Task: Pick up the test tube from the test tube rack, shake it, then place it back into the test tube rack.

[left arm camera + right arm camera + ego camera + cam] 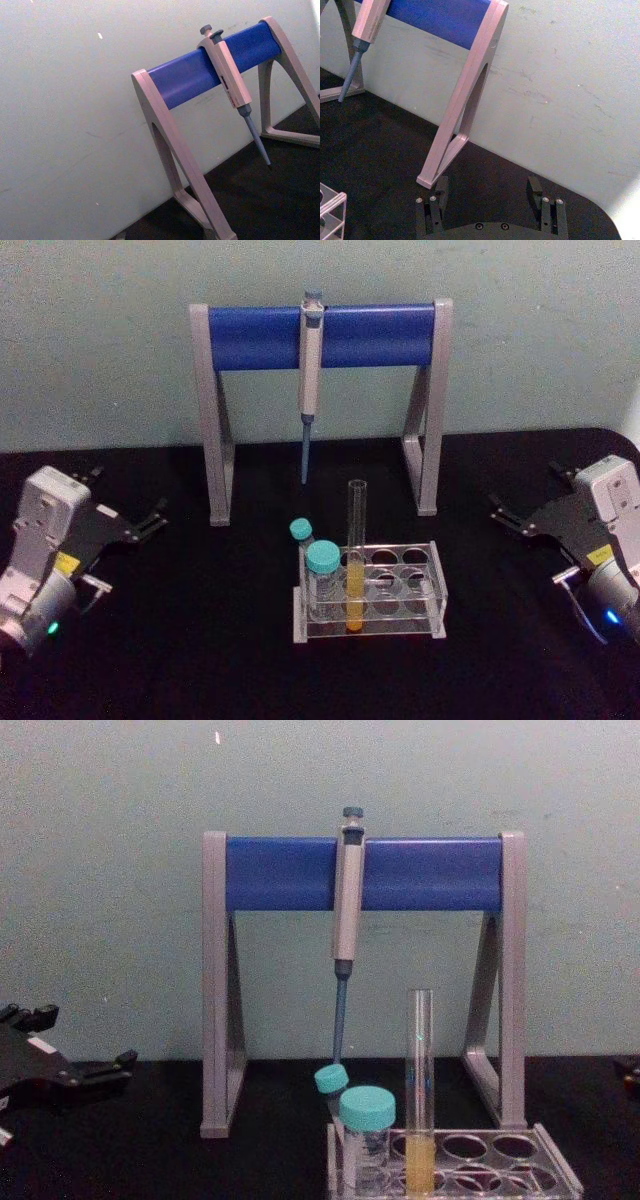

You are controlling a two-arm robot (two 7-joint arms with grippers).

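The test tube (355, 540) stands upright in the front row of the test tube rack (432, 590), a clear plastic rack at the table's middle. Yellow liquid fills the tube's lower part. In the chest view the test tube (420, 1060) rises well above the rack (545, 1160). My left gripper (128, 495) rests open at the far left of the table, well away from the rack, and shows in the chest view (80, 1040). My right gripper (525, 488) sits open at the far right, its empty fingers (535, 186) spread wide.
Two teal-capped vials (323, 575) stand in the rack's left end, right beside the tube. Behind the rack a grey-and-blue stand (260, 337) holds a hanging pipette (310, 370) whose tip points down toward the rack. Black tabletop lies between each gripper and the rack.
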